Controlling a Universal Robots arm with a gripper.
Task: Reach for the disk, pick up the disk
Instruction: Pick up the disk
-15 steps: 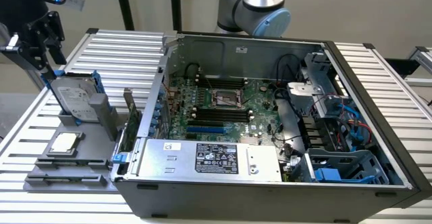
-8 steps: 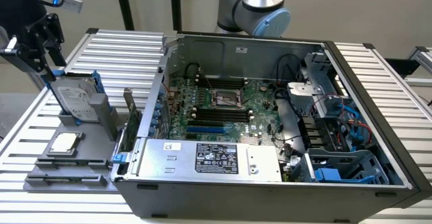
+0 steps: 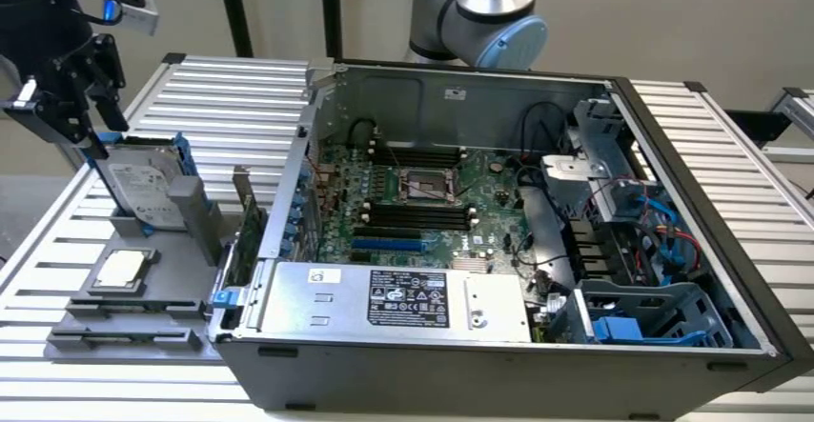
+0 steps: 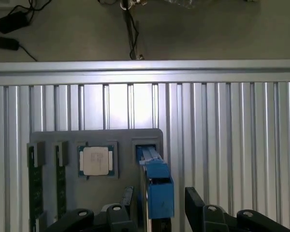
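1. The disk (image 3: pixel 137 186) is stood on edge in the grey holder (image 3: pixel 128 338), at the exterior view's left;
2. The gripper (image 4: pixel 159 197) is poised just above; its jaws are spread, empty, with the disk's blue edge lined up between them.

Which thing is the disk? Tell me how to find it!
Find the big open computer case, then look to the exterior view's left for the grey holder on the slatted table. The disk stands upright in it: a silver-grey slab with a white label and bright blue rails, unlike the small square chip lying flat in the same holder.
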